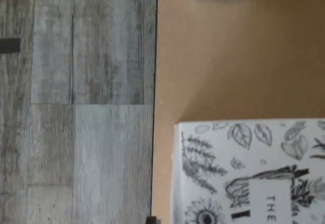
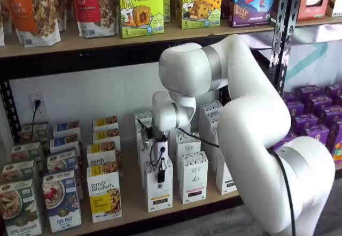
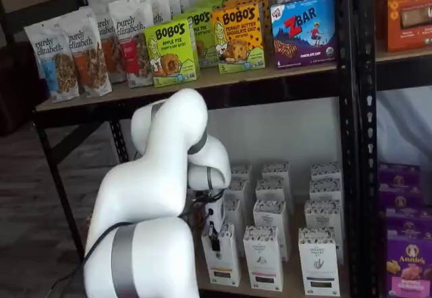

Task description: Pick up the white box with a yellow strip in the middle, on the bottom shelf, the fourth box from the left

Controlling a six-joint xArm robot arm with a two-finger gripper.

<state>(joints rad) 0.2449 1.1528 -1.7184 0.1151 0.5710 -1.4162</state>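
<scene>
The white box [image 2: 158, 192] with a yellowish strip low on its front stands at the front of the bottom shelf [image 2: 131, 201]; it also shows in the other shelf view [image 3: 221, 257]. My gripper [image 2: 160, 173] hangs right at the box's top, its black fingers over the upper front in both shelf views [image 3: 214, 239]. No gap between the fingers shows, and I cannot tell if they hold the box. In the wrist view a white carton top [image 1: 249, 173] with black leaf drawings lies on the brown board [image 1: 213, 66], beside grey floor.
Like white cartons with black strips [image 2: 192, 177] stand to the right and behind. Purely elizabeth boxes [image 2: 104, 193] stand to the left, purple boxes [image 2: 315, 123] far right. A black upright [image 2: 283, 32] and the upper shelf with Bobo's boxes [image 2: 140, 6] hem in the arm.
</scene>
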